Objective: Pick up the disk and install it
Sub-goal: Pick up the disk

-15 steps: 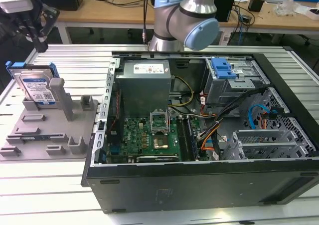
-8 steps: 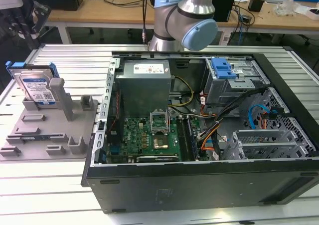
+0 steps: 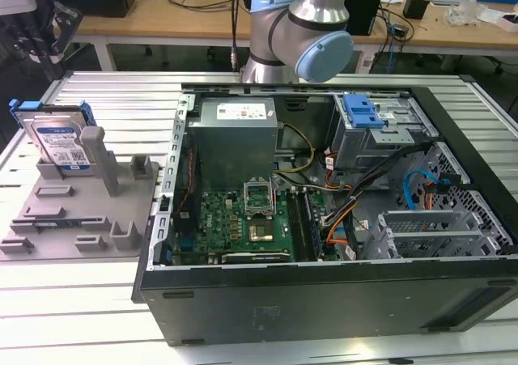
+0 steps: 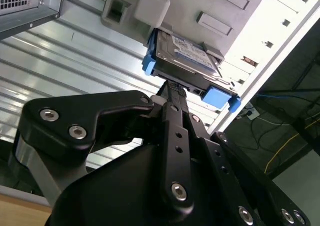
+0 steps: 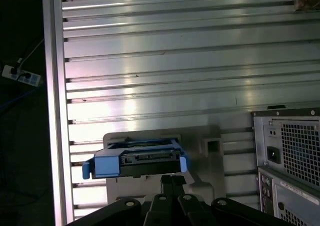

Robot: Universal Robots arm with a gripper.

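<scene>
Tabletop [image 3: 121, 98] of ribbed aluminium bears disk [image 3: 58, 138] and computer [image 3: 324, 300]; benches [image 3: 162, 15] behind.

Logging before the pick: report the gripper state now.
Gripper: shut, holding nothing. The disk stands in the grey holder, apart from the gripper.

The arm [image 3: 314, 1] is a silver metal tube with rounded grey joints closed by pale blue caps [image 3: 324, 55]. The gripper [image 4: 172, 87] is matt black, its flat angular links studded with round silver screws [image 4: 179, 192].
</scene>
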